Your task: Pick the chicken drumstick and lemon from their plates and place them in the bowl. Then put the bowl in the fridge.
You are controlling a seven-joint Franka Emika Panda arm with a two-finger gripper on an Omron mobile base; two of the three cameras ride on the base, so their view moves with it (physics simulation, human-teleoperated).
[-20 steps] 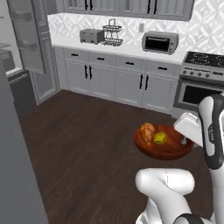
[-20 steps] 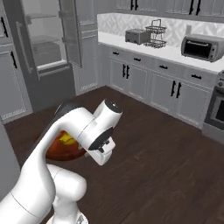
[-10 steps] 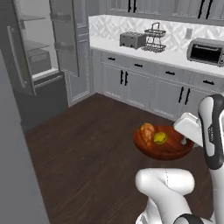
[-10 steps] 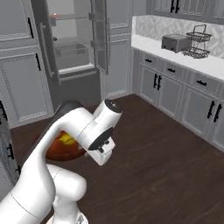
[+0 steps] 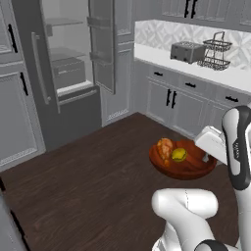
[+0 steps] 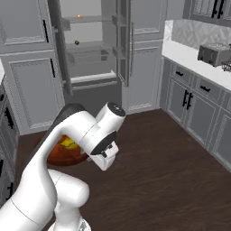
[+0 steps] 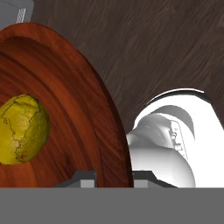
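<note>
My gripper [image 7: 113, 179] is shut on the rim of the reddish-brown wooden bowl [image 7: 65, 83], carrying it above the floor. In the left base view the bowl [image 5: 196, 171] hangs at the hand [image 5: 212, 143], with the orange-brown chicken drumstick [image 5: 165, 147] and the yellow-green lemon [image 5: 179, 155] lying inside. The lemon [image 7: 22, 130] rests on the bowl's inner slope. From the right, the bowl [image 6: 63, 155] and lemon [image 6: 67, 143] peek out behind my arm. The grey fridge [image 5: 63, 73] stands ahead with its doors open, glass shelves [image 6: 88, 45] showing. The plates are out of view.
A counter on the right carries a toaster [image 5: 188, 51] and a wire rack [image 5: 215, 51], over grey lower cabinets [image 5: 171, 100]. Dark wood floor [image 5: 88, 176] stretches between me and the fridge. Two small items sit on the fridge shelves [image 6: 77, 18].
The base has turned, so the whole scene slid right: the open fridge now fills the left and the stove is gone. The bowl stays in my grip, unchanged.
</note>
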